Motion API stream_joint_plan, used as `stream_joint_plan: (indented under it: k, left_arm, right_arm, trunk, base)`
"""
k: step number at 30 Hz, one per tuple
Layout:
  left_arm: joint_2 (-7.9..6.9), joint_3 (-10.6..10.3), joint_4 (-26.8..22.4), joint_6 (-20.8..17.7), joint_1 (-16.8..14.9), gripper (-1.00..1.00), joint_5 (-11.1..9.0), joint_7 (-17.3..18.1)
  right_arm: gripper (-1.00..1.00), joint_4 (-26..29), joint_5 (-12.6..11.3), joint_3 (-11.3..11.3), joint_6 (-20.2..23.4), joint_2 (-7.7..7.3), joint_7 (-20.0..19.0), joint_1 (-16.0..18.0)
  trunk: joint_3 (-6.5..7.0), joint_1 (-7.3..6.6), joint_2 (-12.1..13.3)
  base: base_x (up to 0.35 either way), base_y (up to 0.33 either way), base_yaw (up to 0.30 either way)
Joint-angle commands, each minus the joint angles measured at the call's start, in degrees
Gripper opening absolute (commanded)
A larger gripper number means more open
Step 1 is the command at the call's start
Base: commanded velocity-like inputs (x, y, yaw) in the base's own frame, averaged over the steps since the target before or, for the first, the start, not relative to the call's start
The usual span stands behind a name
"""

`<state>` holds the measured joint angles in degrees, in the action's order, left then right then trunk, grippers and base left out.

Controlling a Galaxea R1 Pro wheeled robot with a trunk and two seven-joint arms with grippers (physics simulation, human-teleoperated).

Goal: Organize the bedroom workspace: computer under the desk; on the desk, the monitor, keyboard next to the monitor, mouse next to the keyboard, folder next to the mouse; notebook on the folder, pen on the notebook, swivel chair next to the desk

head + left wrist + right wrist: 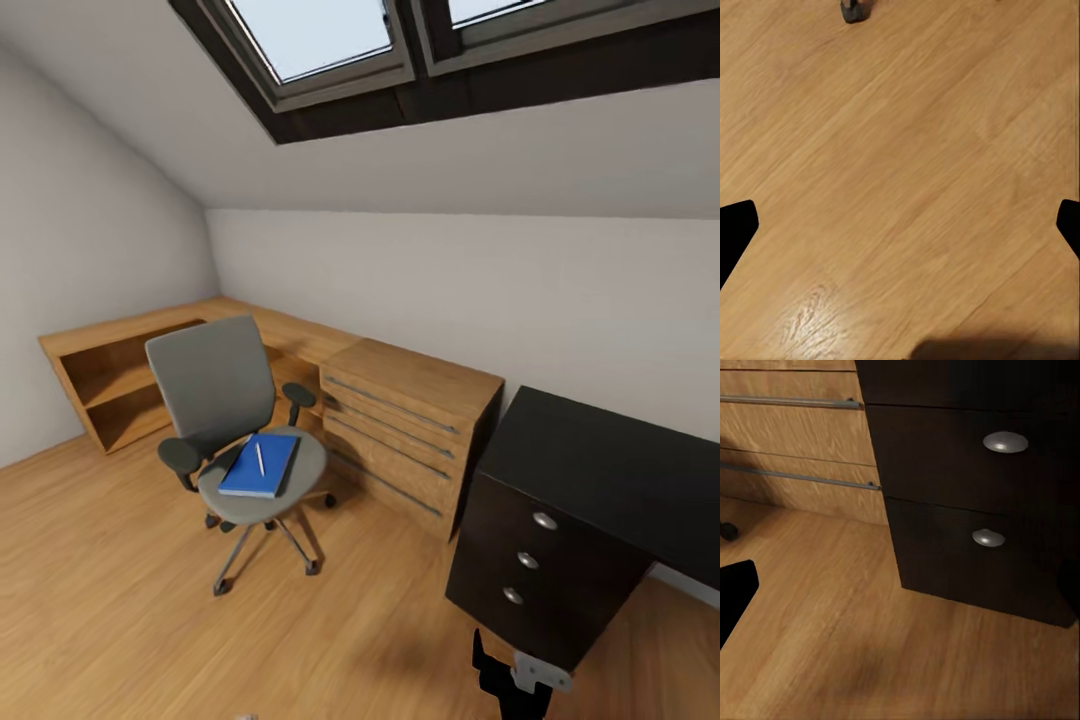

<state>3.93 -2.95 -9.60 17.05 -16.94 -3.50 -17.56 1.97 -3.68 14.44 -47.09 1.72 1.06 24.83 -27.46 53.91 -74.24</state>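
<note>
Over bare wood floor (907,165), the left gripper (900,225) hangs spread wide, holding nothing. The right gripper (900,592) points at the dark desk's drawers (967,472), also parted and empty. The swivel chair (235,420) stands near the wooden dresser (410,420), carrying a blue notebook (260,465) with a pen (260,458) on top.

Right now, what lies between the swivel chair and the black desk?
In the head view, a wooden drawer chest stands between the swivel chair and the black desk.
</note>
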Motion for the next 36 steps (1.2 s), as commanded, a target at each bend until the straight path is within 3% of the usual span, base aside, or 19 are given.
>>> stream_joint_plan:
  k: [1, 5, 36]
  left_arm:
    - [0.03, -0.2, 0.1, 0.4, 0.0, 1.0, -0.3, -0.2]
    - [0.07, -0.2, 0.1, 0.6, 0.0, 1.0, -0.2, 0.1]
    - [0.09, -0.3, 0.5, 0.9, 0.0, 1.0, 0.1, 0.3]
  right_arm:
    - [1.0, 0.0, -0.4, -0.3, -0.2, -0.01, 0.1, 0.0]
    - [1.0, 0.0, -0.4, -0.2, -0.2, -0.19, 0.2, 0.0]
    - [1.0, 0.0, -0.4, -0.3, -0.2, -0.13, 0.2, 0.0]
  trunk:
    - [0.13, -0.23, 0.4]
    - [0.85, -1.11, 2.0]
    - [0.85, -1.11, 2.0]
  base:
    - [0.0, 0.0, -0.3]
    - [0.0, 0.0, -0.3]
    - [0.0, 0.0, -0.3]
